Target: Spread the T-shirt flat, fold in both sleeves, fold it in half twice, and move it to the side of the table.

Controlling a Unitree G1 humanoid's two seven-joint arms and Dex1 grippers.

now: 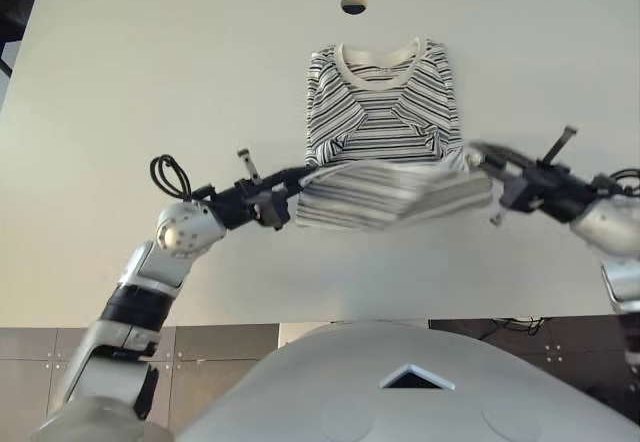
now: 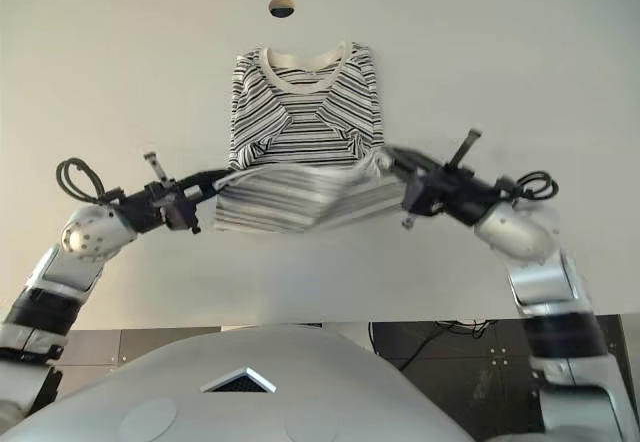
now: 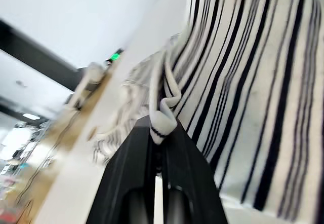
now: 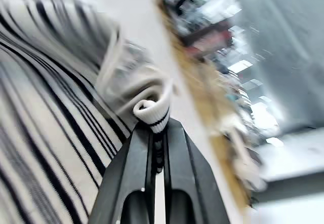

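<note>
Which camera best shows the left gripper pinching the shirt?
The left wrist view: up close, the left gripper clamps a bunched fold of the T-shirt. The eye views show it small, at the lifted edge's corner.

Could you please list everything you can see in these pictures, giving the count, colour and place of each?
T-shirt: one, black-and-white striped with a cream collar, middle of the table, collar away from the robot, sleeves folded in, near hem lifted off the surface.
table: one, white, beneath the shirt.
hole: one, dark with a brownish rim, in the tabletop just beyond the collar.
floor: grey tiles, below the table's near edge.
left gripper: one, black, shut on the T-shirt hem at its left corner.
right gripper: one, black, shut on the hem at its right corner.
</note>
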